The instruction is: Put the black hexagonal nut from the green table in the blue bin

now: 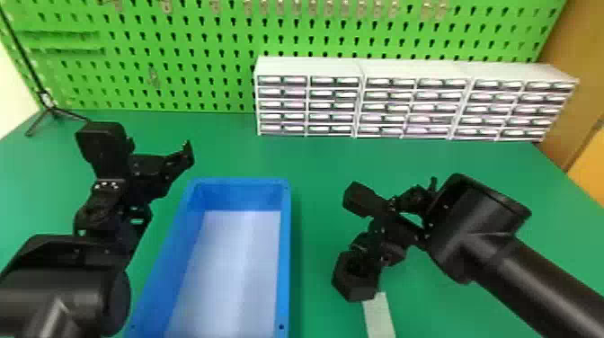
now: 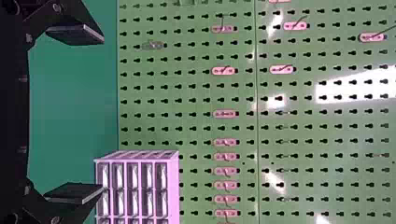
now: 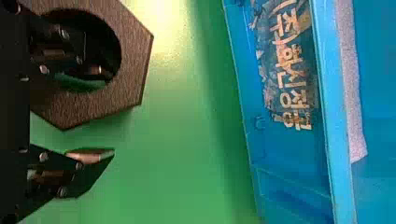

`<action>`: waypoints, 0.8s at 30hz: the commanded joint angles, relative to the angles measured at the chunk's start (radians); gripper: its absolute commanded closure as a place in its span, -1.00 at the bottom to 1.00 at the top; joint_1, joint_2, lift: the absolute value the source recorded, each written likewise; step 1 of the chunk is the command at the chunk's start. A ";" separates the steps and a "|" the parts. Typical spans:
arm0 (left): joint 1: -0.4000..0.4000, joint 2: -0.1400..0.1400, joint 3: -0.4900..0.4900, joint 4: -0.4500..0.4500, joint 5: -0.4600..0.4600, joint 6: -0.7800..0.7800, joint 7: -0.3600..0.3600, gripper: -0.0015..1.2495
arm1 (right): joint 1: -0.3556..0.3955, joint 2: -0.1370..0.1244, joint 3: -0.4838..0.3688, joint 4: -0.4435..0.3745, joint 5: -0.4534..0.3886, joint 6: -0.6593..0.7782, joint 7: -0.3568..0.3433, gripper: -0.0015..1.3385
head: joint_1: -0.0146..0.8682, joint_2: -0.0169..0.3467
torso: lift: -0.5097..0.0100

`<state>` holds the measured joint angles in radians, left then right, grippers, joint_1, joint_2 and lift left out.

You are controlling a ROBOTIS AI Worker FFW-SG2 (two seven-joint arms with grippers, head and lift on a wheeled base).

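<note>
1. Leftmost, beyond the blue bin [image 1: 285, 251] and off to its left, the head view showed a thin black stand [image 1: 47, 104] by the green pegboard [image 1: 188, 54].
2. The left gripper [image 1: 150, 173] was just left of the bin's far end. The left wrist view gave what the head view left unclear: two fingers [image 2: 77, 35] spread wide, nothing between them. It also brought out rows of hooks [image 2: 224, 71] on the pegboard.
3. The bin itself stood on the green table [image 1: 314, 157]. The head view looked down on its pale floor [image 1: 224, 269]; the right wrist view caught printing [image 3: 289, 70] on the outside of its wall.
4. Right of the bin, apart from it, was the black hexagonal nut [image 1: 355, 291], near a pale strip [image 1: 379, 314]. The right wrist view showed its round hole plainly, with parts of one finger visible within the hole's outline. Whether the two touched, I could not tell.
5. The right gripper [image 1: 392, 224] was also right of the bin, its fingers apart.
6. Behind the bin, reaching far to its right, stood white drawer cabinets [image 1: 418, 105].
</note>
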<state>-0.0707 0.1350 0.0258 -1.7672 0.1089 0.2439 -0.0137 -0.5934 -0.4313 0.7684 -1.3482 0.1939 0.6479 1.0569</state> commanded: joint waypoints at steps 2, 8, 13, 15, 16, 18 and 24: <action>0.000 0.000 -0.003 0.000 0.000 0.000 0.000 -0.74 | -0.003 -0.010 0.002 -0.014 -0.008 0.002 0.000 0.42 | 0.58 -0.76 | 0.59; -0.003 0.000 -0.006 0.000 -0.002 0.000 0.000 -0.74 | -0.006 -0.015 0.002 -0.016 -0.008 0.004 0.000 0.49 | 0.58 -0.76 | 0.59; -0.003 0.000 -0.004 0.000 -0.002 0.000 0.000 -0.74 | -0.008 -0.015 0.003 -0.016 -0.016 0.006 0.000 0.49 | 0.58 -0.76 | 0.59; -0.003 0.000 -0.004 0.000 -0.002 0.000 0.000 -0.74 | -0.009 -0.017 0.005 -0.016 -0.019 0.006 0.000 0.49 | 0.58 -0.76 | 0.59; -0.003 0.000 -0.004 0.000 -0.002 0.000 0.000 -0.74 | -0.009 -0.018 0.005 -0.016 -0.022 0.006 0.000 0.49 | 0.58 -0.76 | 0.59; -0.003 0.000 -0.004 0.000 -0.002 0.000 0.000 -0.74 | -0.013 -0.021 0.005 -0.016 -0.034 0.006 0.000 0.49 | 0.58 -0.76 | 0.59; -0.003 0.000 -0.004 0.000 -0.002 0.000 0.000 -0.74 | -0.031 -0.038 -0.021 -0.016 -0.108 0.010 0.002 0.49 | 0.58 -0.76 | 0.59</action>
<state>-0.0736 0.1350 0.0214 -1.7671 0.1074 0.2439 -0.0137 -0.6117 -0.4587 0.7679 -1.3637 0.1374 0.6543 1.0577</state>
